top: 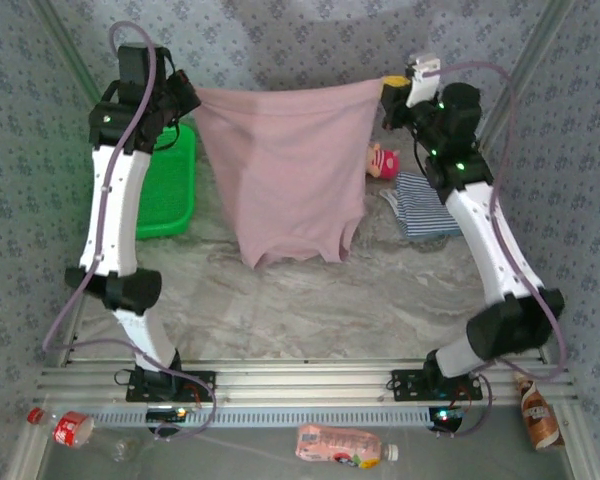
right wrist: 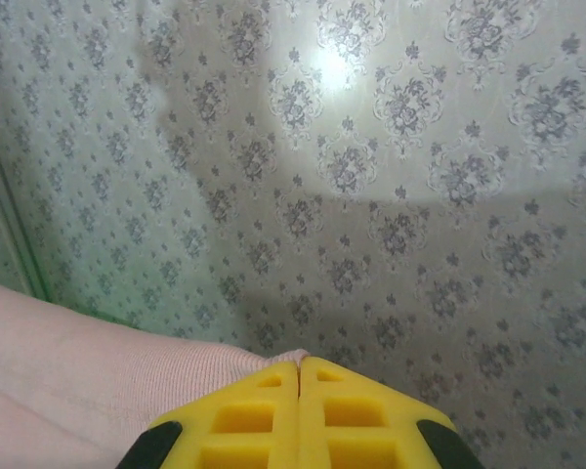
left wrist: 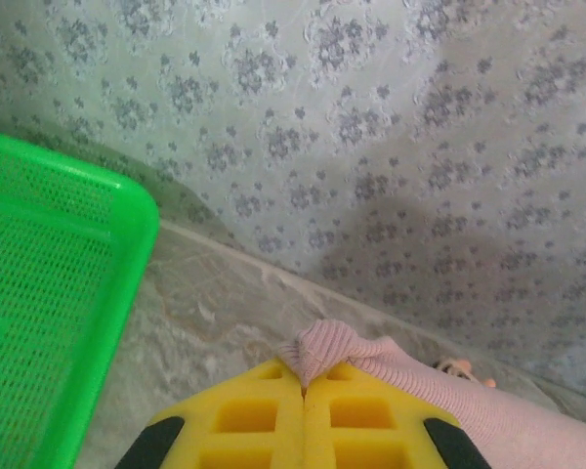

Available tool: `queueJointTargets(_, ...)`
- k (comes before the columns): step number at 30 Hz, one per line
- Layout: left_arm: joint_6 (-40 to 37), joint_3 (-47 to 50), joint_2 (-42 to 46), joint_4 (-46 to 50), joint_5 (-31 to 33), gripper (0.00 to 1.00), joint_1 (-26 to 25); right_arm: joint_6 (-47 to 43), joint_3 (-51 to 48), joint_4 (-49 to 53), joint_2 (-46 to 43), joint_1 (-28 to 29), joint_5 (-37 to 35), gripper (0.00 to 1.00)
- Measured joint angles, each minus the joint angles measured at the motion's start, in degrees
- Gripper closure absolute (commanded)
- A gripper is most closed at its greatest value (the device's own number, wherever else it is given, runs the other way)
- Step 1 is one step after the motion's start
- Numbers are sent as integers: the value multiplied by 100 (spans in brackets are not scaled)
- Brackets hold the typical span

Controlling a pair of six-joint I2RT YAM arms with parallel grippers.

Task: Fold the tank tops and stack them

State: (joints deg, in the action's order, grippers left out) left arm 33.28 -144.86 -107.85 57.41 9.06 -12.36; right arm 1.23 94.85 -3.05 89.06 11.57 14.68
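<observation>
The left hand [top: 188, 98] and right hand [top: 395, 92] are clenching the pink tank top [top: 285, 170] by its corners, hanging it spread across the upper middle of the frame, while the striped tank top [top: 425, 205] is lying folded at right, so folding seems to be partly done.

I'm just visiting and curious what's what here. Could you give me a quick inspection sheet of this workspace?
Surface: marbled table, partly bare.
Job's things: pink tank top hanging spread between both grippers; striped tank top folded on the table at right.
Clutter: green basket, pink doll, three bottles by the arm bases.
Grippers: left gripper and right gripper each shut on a top corner.
Cables: light purple cables loop along both arms.
Surroundings: patterned wallpaper.
</observation>
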Motion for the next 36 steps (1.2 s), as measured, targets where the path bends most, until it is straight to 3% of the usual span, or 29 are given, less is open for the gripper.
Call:
queueJointTargets(5, -160, -1797, -1143, -90, -46, 100, 199, 195, 1023, -463, 1032, -4, 179, 100)
queueJointTargets(11, -286, -2312, -1296, -337, -179, 100, 474, 348, 1965, -579, 1506, -2, 472, 100)
queueJointTargets(15, -334, -2312, -1257, -129, -343, 100, 573, 391, 1744, -549, 1300, 9, 678, 100)
queueJointTargets(18, -350, -2190, -1121, 485, -435, 100, 577, 442, 844, -382, 798, 35, 837, 100)
queueJointTargets(20, -374, -1469, -717, 874, -461, 100, 501, 472, 68, -157, 378, 66, 920, 100)
queueJointTargets(22, -367, 144, 83, 841, -455, 100, 339, 516, -831, 109, -81, 114, 960, 100)
queueJointTargets(27, 219, 5438, 2769, 59, -566, 100, 26, 748, -3056, 824, -1097, 278, 1005, 100)
queueJointTargets(32, 1097, 8391, 4339, -76, -516, 100, -94, 1054, -4520, 1539, -1499, 680, 999, 100)
queueJointTargets(36, 1814, 9986, 5274, -109, -581, 100, -232, 1421, -5488, 1963, -1714, 1014, 879, 100)
